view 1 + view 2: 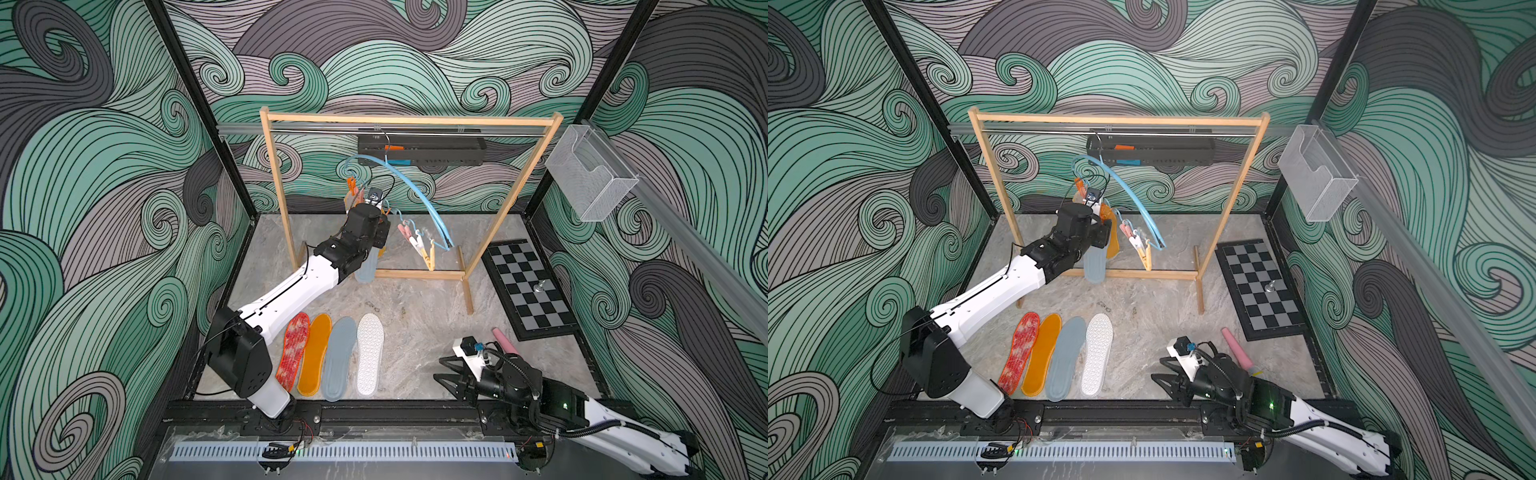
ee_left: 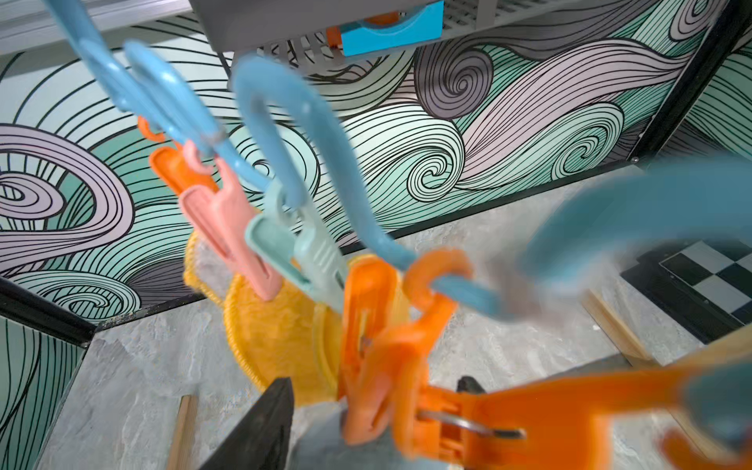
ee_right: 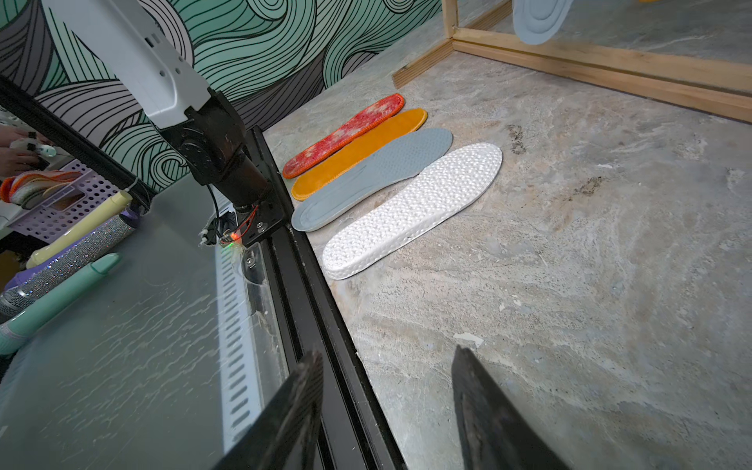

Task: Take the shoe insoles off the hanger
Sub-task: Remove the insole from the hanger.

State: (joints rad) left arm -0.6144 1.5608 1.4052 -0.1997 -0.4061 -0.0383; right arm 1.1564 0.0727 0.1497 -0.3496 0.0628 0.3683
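Unclipping step: left gripper point(image 2: 374, 386) up at the hanger point(image 1: 415, 183), jaws spread around an orange clip point(image 2: 366, 309) above the dangling grey-blue insole point(image 1: 1094, 262), right gripper point(image 3: 386, 354) parked gaping and empty by four insoles point(image 1: 338, 357) on the table point(image 1: 415, 324); next likely needs that insole tugged free.

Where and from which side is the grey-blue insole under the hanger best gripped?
Its lower half, probably, at the long edge toward the left arm. The grey-blue insole hangs upright, a thin flat pad; an orange insole hangs close on its other side and the clips crowd its top.
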